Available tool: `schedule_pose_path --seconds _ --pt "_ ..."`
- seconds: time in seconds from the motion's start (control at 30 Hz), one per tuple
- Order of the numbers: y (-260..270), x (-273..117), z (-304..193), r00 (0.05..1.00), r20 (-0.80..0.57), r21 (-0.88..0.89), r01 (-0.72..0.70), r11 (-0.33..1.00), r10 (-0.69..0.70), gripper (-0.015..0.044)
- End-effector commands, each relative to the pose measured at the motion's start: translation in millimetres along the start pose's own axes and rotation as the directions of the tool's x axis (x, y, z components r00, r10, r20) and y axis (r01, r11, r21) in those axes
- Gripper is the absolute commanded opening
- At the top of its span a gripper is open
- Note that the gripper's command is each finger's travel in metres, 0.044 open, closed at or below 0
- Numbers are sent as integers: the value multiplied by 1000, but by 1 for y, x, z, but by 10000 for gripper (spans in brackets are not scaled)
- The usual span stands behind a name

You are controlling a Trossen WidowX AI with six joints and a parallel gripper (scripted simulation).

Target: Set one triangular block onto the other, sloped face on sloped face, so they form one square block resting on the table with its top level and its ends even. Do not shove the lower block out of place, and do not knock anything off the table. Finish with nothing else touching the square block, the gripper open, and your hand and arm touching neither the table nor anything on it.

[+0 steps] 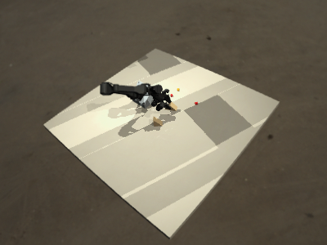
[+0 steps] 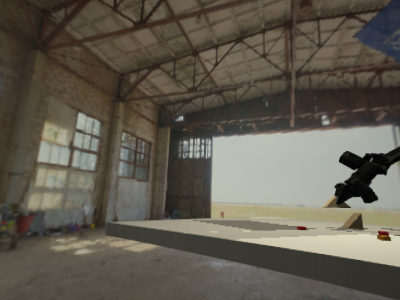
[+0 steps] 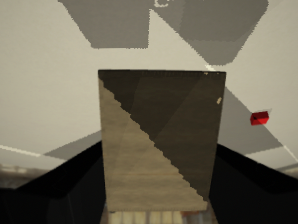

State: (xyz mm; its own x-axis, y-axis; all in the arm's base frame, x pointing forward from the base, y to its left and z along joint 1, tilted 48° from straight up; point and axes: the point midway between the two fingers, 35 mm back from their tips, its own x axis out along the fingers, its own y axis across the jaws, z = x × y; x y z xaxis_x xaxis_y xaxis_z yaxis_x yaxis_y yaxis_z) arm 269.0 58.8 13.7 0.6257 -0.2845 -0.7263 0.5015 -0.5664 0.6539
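Observation:
My gripper [image 1: 168, 105] [image 2: 342, 199] [image 3: 155, 147] is shut on a wooden triangular block [image 1: 174, 107] [image 2: 331, 203] [image 3: 150, 165]. In the exterior view that block hangs clearly above the table, its slope running down to the left. The wrist view shows one of its rectangular faces, partly shaded, with a finger at each side. The other triangular block [image 1: 157, 122] [image 2: 354, 221] rests on the table [image 1: 163, 171] [image 2: 225, 246], lower than the held one and apart from it. It does not show in the wrist view.
A small red piece [image 1: 196, 103] [image 2: 301, 228] lies beyond the held block. Another red piece [image 1: 172, 95] [image 2: 383, 233] and a yellow piece [image 1: 178, 89] [image 2: 384, 239] lie further back. One red piece [image 3: 259, 118] shows at the right in the wrist view. Dark shadow patches cross the table.

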Motion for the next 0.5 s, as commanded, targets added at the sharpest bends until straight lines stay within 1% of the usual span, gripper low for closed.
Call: schedule_pose_path --seconds 0.0,0.4,0.47 --pt "4 -14 -12 1000 -17 13 -12 1000 12 0" --pt "4 -17 -13 1000 -18 13 -13 1000 13 0" --pt "2 -15 -11 1000 -2 0 -5 1000 5 0"
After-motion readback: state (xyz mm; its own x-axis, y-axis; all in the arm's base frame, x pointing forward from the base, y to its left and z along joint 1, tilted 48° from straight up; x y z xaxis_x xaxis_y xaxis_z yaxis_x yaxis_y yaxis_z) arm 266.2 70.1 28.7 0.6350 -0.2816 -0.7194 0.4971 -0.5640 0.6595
